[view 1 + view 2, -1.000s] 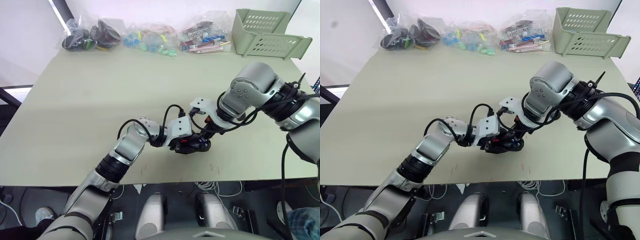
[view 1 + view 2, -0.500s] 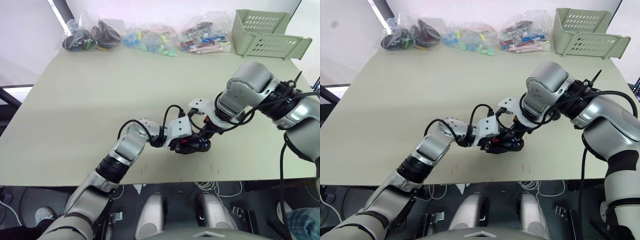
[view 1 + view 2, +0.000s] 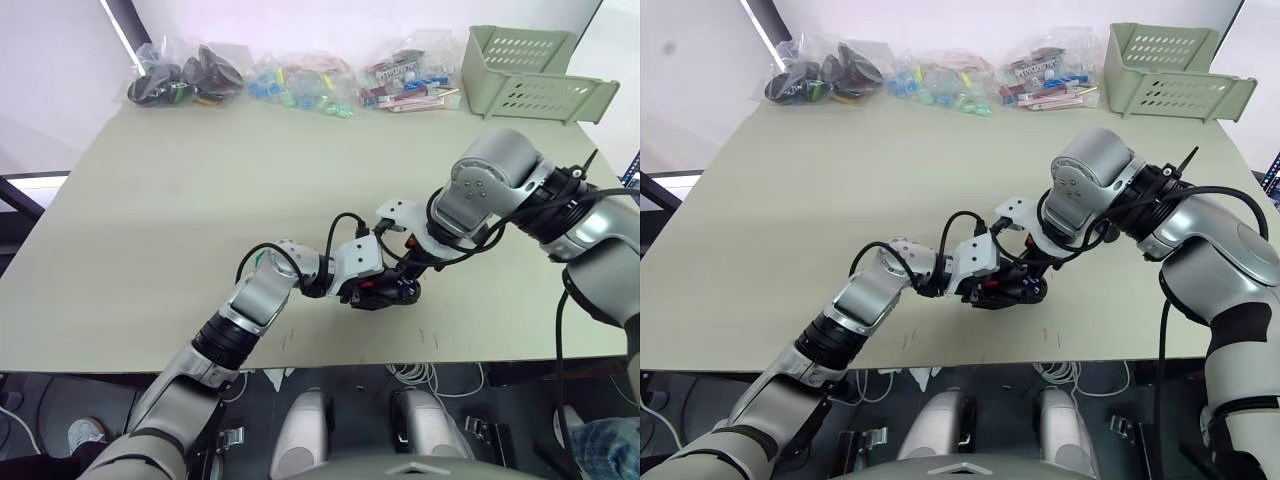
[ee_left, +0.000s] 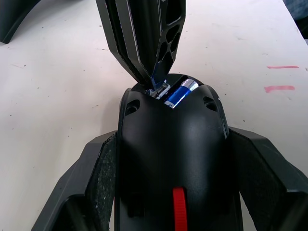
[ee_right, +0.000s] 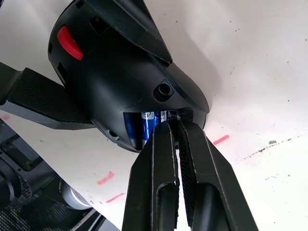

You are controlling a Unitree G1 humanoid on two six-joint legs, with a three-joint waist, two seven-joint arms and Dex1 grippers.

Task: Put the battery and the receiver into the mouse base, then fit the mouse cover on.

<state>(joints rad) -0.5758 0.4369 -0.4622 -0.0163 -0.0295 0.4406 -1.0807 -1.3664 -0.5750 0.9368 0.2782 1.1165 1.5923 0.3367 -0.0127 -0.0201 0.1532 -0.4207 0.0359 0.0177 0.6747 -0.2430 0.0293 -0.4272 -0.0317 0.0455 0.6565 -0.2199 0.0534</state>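
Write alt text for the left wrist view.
The left gripper clamps the black mouse base between its fingers, the blue battery seated in its compartment. The right gripper, fingers together, pokes into the compartment beside the battery.

The black mouse base (image 4: 172, 159) has a red patch, the battery (image 4: 179, 93) is blue, the table (image 3: 200, 200) beige.

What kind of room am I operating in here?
Probably a lab or test bench: a plain table before a white wall, clear bags of small parts along its far edge, a green plastic bin, cables underneath.
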